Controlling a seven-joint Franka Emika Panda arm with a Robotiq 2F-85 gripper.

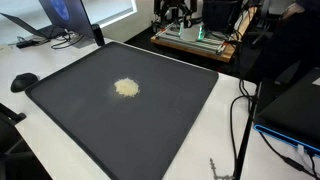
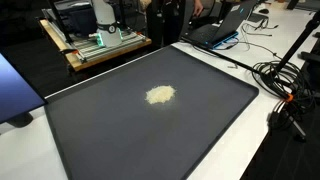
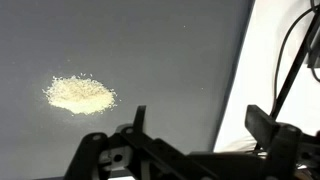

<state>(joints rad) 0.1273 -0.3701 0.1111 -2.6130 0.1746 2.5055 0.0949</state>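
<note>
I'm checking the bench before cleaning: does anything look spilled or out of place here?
Yes. A small heap of pale grains lies loose near the middle of the dark mat, with stray specks around it and no container in sight. The open hand hovers near it, holding nothing.

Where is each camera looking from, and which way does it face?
Exterior view: above a mat corner, facing across the black mat to the grain pile; hand's fingers at the top edge.
Exterior view: above another corner, facing the same pile; hand's fingers near the top edge.
Wrist view: over the mat, looking down; open hand below.
Shared: all show the pile.
</note>
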